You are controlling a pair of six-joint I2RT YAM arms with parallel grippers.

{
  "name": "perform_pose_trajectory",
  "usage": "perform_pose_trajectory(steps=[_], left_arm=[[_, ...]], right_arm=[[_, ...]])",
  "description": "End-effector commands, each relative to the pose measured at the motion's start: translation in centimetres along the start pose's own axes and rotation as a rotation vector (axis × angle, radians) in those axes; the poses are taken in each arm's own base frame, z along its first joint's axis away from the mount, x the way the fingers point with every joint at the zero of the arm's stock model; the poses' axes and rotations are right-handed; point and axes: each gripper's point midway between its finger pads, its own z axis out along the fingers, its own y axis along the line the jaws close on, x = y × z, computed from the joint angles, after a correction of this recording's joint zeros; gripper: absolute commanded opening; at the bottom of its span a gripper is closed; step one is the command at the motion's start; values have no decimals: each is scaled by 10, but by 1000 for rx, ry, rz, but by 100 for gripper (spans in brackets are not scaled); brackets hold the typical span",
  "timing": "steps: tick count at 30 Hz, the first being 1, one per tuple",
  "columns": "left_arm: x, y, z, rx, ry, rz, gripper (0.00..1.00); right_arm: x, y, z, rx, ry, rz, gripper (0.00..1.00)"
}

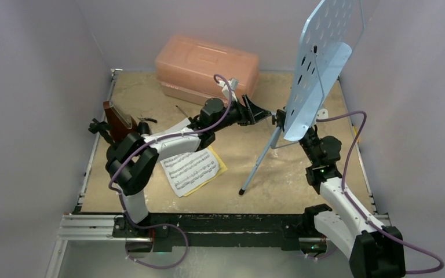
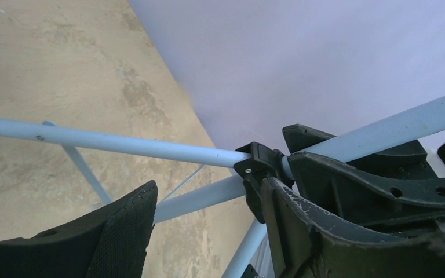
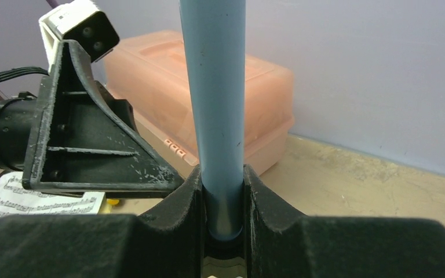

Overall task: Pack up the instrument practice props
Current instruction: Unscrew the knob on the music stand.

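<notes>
Stand in hand, nothing packed yet.
Right gripper [image 3: 223,194] is clamped tight on the pole of the light-blue perforated music stand [image 1: 320,63], which is tilted with one foot on the tan tabletop [image 1: 284,174]. Left gripper [image 2: 208,194] is spread wide around its leg tubes, gripping nothing. Translucent pink plastic case [image 1: 205,62] sits at the back, lid down. Yellow and white sheet-music pages [image 1: 191,169] and brown wooden pyramid metronome [image 1: 119,119] lie out. Printed staves only; no brand legible.

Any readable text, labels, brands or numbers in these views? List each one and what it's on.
No words, brands or numbers are legible in any view.
On the sheet-music pages: printed staves and notes only; any title is too small to read.
On the pink case: no readable label or marking.
</notes>
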Motion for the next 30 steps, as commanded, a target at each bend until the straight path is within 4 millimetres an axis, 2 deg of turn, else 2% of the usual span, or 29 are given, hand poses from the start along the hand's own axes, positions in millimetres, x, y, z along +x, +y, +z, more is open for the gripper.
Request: perform_pose_trajectory(steps=[1,6,8,14,17,19,22,30], left_arm=[[-10,-44,12,156,-16,-19,62],[7,-37,14,158,28,-29,54],[11,-33,13,153,34,-35,48],[14,-26,15,148,26,-68,28],[14,-24,17,150,16,-77,25],[16,-22,18,153,16,-55,26],[20,-12,16,125,22,21,34],[-2,-14,-4,126,-72,512,53]], right_arm=[[-8,17,4,-66,-20,126,1],[-9,12,4,-37,-31,116,1],[-10,11,5,-32,-36,116,1],[-4,10,11,-37,-22,128,1],[-3,12,12,-50,-18,135,1],[-2,11,13,-49,-16,137,1],[-3,11,13,-44,-16,136,1],[-4,11,15,-48,-15,142,1]])
